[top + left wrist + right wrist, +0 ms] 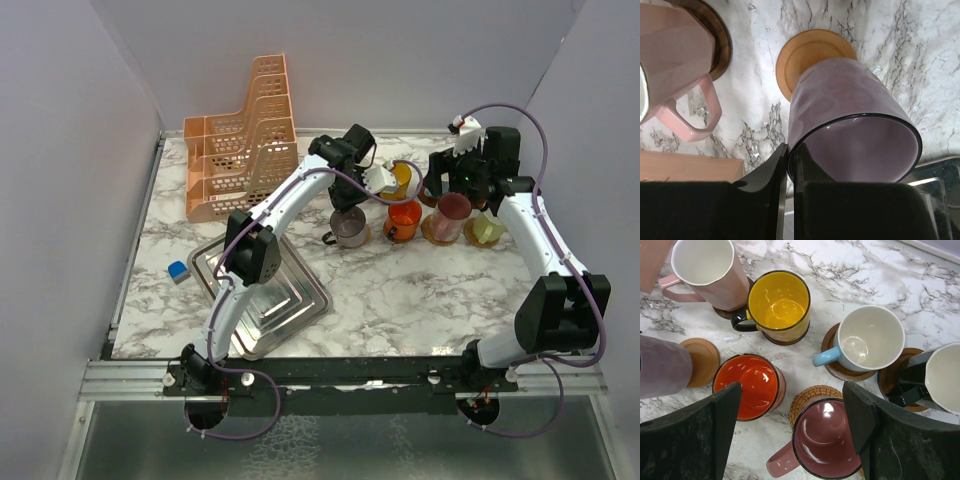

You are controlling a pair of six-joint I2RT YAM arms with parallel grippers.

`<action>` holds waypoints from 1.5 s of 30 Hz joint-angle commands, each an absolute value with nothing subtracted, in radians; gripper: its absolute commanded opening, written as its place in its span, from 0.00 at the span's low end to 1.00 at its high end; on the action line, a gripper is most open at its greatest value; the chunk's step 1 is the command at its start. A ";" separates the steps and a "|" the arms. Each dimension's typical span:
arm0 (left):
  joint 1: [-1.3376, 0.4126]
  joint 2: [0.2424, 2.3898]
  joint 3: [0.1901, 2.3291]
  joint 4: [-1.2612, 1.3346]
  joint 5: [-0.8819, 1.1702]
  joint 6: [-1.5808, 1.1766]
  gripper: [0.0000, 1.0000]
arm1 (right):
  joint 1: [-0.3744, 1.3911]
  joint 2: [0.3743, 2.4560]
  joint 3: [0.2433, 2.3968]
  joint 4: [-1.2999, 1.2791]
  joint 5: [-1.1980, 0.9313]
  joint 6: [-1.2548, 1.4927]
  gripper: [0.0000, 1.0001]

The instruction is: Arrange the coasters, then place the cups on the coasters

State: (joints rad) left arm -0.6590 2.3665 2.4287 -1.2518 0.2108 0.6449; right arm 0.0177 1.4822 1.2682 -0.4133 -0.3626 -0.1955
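- Left hand [791, 154] pinches the purple cup [850, 115] by its rim, the wall caught between its fingers.
- That cup hangs tilted above the bench [920, 45], mouth toward the wrist, base over the near edge of the bare coaster [810, 52], which lies straight ahead. I cannot tell whether they touch.
- Right hand [792, 390] is spread and empty over the maroon cup [825, 440], so the left arm is nearer.
- Right wrist view shows seven cups and six coasters; none shows under the orange cup [747, 385].
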 commanded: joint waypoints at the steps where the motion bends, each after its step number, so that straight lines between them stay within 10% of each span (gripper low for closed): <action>1: -0.670 2.378 2.491 -1.224 0.182 0.620 0.00 | 0.011 1.469 1.263 -0.383 -0.397 -0.195 0.83; 45: -0.692 2.446 2.522 -1.197 0.162 0.601 0.01 | 0.006 1.482 1.262 -0.380 -0.344 -0.185 0.83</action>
State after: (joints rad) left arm -0.6830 2.4374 2.4798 -1.2037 0.1669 0.6109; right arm 0.0174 1.4826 1.2640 -0.4103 -0.3676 -0.1917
